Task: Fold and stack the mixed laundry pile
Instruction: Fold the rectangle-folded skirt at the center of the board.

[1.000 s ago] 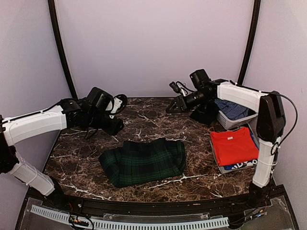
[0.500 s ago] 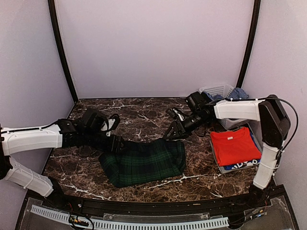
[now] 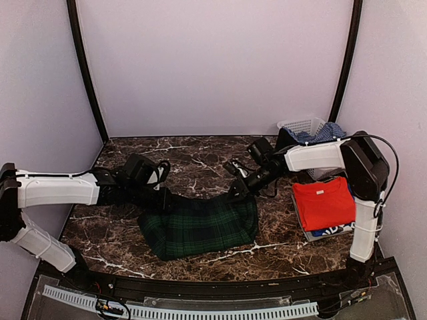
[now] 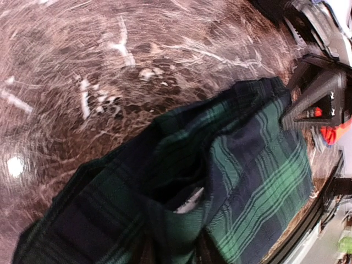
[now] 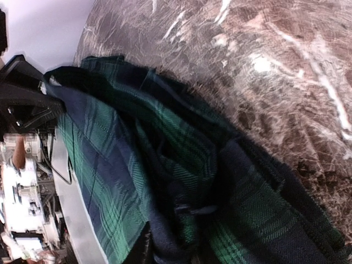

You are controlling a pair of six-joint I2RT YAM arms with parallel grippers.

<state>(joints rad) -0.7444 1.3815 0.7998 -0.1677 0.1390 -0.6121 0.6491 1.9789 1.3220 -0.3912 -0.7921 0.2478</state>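
Note:
The dark green tartan skirt (image 3: pixel 200 223) lies folded in the middle of the table. My left gripper (image 3: pixel 167 200) is down at its far left corner, and in the left wrist view a bunch of the skirt (image 4: pixel 220 165) is pinched in the left gripper (image 4: pixel 173 250). At the far right corner sits my right gripper (image 3: pixel 237 190). The right wrist view shows the skirt (image 5: pixel 165 154) gathered in the right gripper (image 5: pixel 187 253). A folded red-orange T-shirt (image 3: pixel 325 203) tops a royal blue T-shirt (image 3: pixel 333 231) at the right.
The folded stack rests on a grey tray (image 3: pixel 300 223) near the right arm's base. A white slotted basket (image 3: pixel 303 127) stands at the back right with a light blue patterned shirt (image 3: pixel 328 133) in it. Bare marble table (image 3: pixel 100 227) lies to the left.
Both arms have come down and forward from above the back of the table to the skirt's far corners. Their jaws have closed on the cloth.

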